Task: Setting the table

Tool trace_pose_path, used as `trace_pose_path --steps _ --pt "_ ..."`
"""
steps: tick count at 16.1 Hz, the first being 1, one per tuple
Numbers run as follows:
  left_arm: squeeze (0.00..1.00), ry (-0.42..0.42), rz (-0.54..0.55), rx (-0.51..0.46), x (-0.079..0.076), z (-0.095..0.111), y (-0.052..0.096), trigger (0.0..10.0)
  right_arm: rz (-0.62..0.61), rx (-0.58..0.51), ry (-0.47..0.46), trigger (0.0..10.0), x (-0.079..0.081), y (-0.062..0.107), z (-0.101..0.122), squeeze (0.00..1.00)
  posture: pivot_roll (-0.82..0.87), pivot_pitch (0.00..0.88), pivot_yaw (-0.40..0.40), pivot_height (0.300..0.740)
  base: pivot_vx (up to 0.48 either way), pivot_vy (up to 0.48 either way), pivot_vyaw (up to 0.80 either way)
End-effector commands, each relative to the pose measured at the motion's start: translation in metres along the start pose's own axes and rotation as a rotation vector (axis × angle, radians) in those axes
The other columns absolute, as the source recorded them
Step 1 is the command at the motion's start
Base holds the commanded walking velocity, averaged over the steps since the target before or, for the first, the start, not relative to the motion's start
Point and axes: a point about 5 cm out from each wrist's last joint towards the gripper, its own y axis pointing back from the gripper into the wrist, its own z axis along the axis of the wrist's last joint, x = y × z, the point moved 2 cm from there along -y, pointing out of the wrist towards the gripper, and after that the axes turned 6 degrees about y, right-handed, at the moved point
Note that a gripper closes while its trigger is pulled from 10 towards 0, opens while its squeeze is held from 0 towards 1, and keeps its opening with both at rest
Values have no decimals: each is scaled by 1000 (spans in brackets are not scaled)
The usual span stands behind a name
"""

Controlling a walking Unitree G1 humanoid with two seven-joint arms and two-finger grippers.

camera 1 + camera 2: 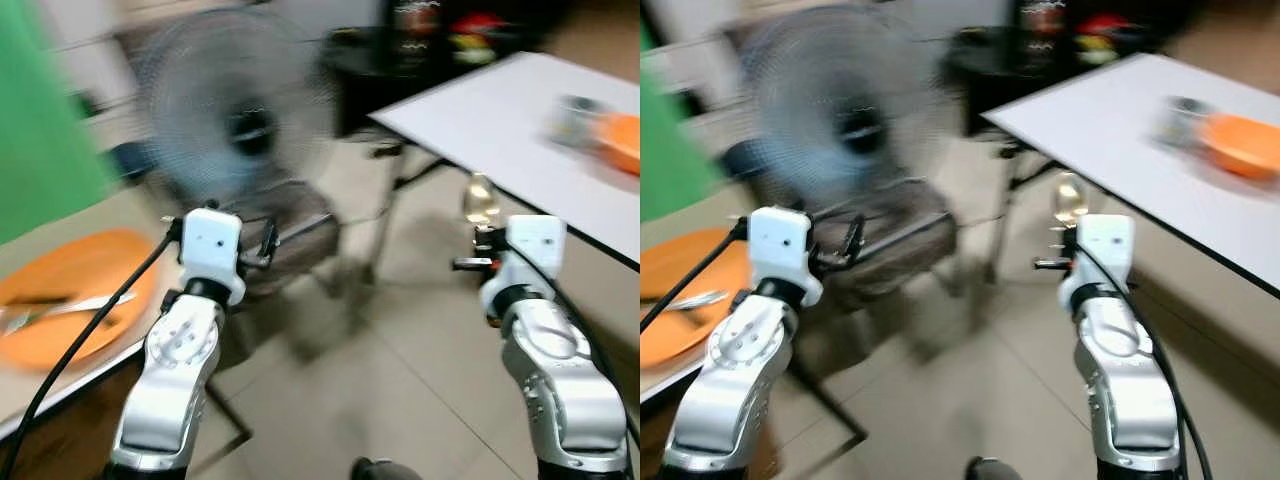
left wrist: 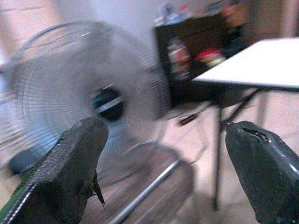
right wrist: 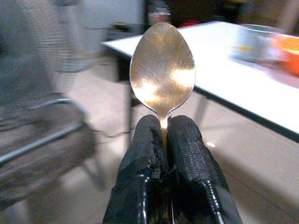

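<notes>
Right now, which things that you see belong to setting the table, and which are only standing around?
Belong to the job:
- spoon, clamped in the right gripper
- white table with an orange bowl
- orange plate with cutlery on it
- left gripper, open

Just standing about:
- fan
- chair
- dark cabinet

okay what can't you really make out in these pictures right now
- Shiny metal spoon: its handle is hidden between the right gripper's black fingers.
- Blurred greyish object beside the orange bowl on the white table: motion blur.
- Utensil on the orange plate: too blurred to identify.
</notes>
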Motion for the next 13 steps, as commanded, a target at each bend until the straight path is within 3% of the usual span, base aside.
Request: trace_pose_path --steps 1,4,8,13 --pt "0 0 18 -9 6 2 -1 10000 8 -36 -7 10000 4 0 11 0 17 0 39 740 0 0 -800" --pt "0 -19 -40 15 3 -4 -2 10000 -10 -15 -11 10000 3 4 3 0 9 0 58 740 0 315 -800" --pt "0 -9 -20 24 9 -4 -7 10000 -12 -1 -15 10000 2 6 3 0 6 0 78 740 0 461 -800" --pt "0 -35 -17 18 16 -1 -11 10000 8 7 -41 10000 12 1 5 0 18 0 79 740 0 -288 -800"
